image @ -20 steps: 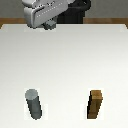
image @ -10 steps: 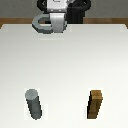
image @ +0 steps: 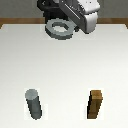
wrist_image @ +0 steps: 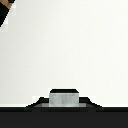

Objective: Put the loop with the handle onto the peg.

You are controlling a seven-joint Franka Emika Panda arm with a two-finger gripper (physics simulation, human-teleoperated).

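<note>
The loop with the handle (image: 59,28) is a flat grey ring. It hangs in the air over the far part of the white table (image: 65,70). My gripper (image: 73,25) is shut on its handle tab, with the ring sticking out toward the exterior view's left. In the wrist view a light grey piece of the loop (wrist_image: 64,98) shows above a black band. The peg (image: 33,104), a dark grey upright cylinder, stands near the front on the exterior view's left, well apart from the ring.
A brown wooden rectangular block (image: 96,105) stands upright near the front on the exterior view's right, level with the peg. The table's far edge lies just behind the gripper.
The gripper and the held ring have moved toward the exterior view's right and slightly toward the front. The wrist has turned. The peg and block have not moved.
</note>
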